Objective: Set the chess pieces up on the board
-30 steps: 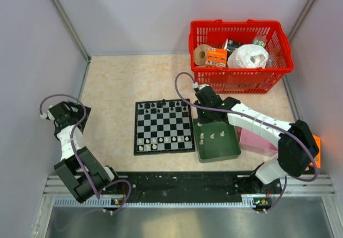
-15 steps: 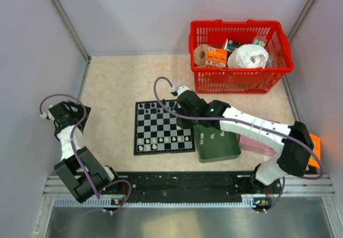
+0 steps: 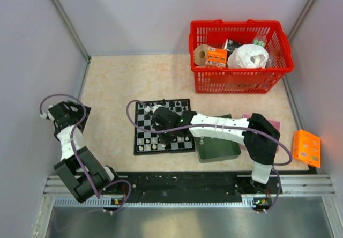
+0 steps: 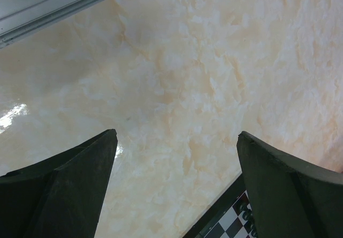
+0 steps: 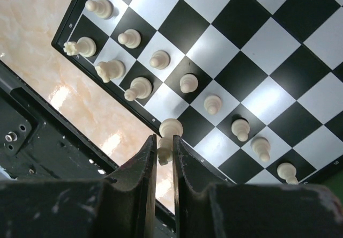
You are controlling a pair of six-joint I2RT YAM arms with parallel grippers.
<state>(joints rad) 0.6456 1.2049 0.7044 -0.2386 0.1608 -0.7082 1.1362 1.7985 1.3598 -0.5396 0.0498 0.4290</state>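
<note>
Right gripper [image 5: 164,139]: clenched on a whitish piece [image 5: 170,126]. The two fingers are nearly together, pinching the piece's upper part, and its round base points down at the board.
Board [image 3: 144,126]: lies flat near the middle of the table [image 3: 112,82]. The right arm reaches across it from 3 o'clock.
Held piece's place: over the outer whitish row, right by the dark border at the board's 6 o'clock edge in the top view (whether the base touches the square cannot be told).
Whitish pawns [image 5: 159,59]: upright in a line, one row in from that edge.
Back-row pieces [image 5: 80,46]: three whitish ones stand upright, running from the 7 o'clock corner toward the held piece.
Black pieces [image 3: 144,107]: lined along the 12 o'clock edge.
Left gripper [image 4: 176,136]: released, with its fingers wide apart over bare table. It sits at 9 o'clock of the board and apart from it. A board corner shows at 5 o'clock in its wrist view.
Green tray [image 3: 217,150]: just beside the board at 3 o'clock.
Red basket [image 3: 241,80]: at 1 o'clock of the board, apart from it, holding packages.
</note>
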